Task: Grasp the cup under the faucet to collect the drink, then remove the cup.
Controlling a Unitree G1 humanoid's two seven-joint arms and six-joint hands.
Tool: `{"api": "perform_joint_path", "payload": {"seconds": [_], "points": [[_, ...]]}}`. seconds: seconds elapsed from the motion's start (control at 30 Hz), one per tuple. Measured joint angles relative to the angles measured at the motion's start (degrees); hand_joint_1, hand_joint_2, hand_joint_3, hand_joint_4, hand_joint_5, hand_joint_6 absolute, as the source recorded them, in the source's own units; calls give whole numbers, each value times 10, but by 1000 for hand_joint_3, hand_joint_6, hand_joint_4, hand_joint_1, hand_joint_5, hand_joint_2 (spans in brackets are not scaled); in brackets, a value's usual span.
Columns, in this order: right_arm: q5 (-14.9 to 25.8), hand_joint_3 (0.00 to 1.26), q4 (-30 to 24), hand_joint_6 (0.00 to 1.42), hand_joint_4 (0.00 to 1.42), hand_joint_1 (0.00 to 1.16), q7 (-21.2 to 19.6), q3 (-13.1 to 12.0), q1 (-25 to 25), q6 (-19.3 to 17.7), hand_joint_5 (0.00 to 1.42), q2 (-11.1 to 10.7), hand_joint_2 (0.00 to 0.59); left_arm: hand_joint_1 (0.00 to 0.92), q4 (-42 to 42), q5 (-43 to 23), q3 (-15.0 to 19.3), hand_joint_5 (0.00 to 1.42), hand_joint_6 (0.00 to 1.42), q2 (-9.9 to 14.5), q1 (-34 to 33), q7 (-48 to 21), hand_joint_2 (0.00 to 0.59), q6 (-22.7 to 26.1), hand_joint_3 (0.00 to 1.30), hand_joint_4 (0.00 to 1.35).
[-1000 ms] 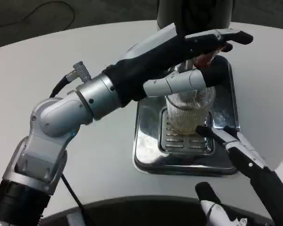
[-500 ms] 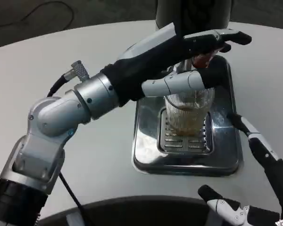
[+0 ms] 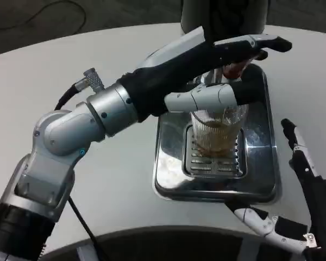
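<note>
Right hand (image 3: 307, 212) has pulled back from the cup (image 3: 217, 130) toward the right of the frame, fingers spread and holding nothing. Ribbed and part-filled, the cup stands on the tray (image 3: 168, 168) grate at centre. Left hand (image 3: 228, 70) reaches over it, pressing the tap; leaving that too long could overflow the cup.

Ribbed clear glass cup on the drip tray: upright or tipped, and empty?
Upright on the metal drip tray; the ribbed clear glass cup holds brownish drink in its lower part.

left hand (image 3: 228, 65) over cup (image 3: 217, 128), tray's right side open
</note>
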Motion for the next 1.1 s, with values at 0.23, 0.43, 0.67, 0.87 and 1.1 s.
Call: {"api": "perform_joint_path", "payload": {"seconds": [0.23,0.43,0.67,0.87,1.1], "points": [[3,0,95,29,0,872,-55,3,-68,-23,0,19,172,0,2,1,-1,124,0,1,-1,2,18,-3,191,67],[3,0,164,22,0,871,-93,13,-114,-49,0,26,172,0,2,1,-2,124,0,2,-1,3,18,-3,195,67],[3,0,251,19,0,864,-134,23,-179,-77,0,40,170,0,2,1,-2,124,0,3,-1,3,18,-5,196,67],[5,0,289,1,0,859,-154,23,-213,-87,0,41,169,0,2,1,-2,124,0,4,-1,3,18,-5,196,67],[3,0,331,0,0,858,-188,24,-254,-98,0,45,169,0,2,1,-2,124,0,4,-1,5,17,-5,203,75]]}}
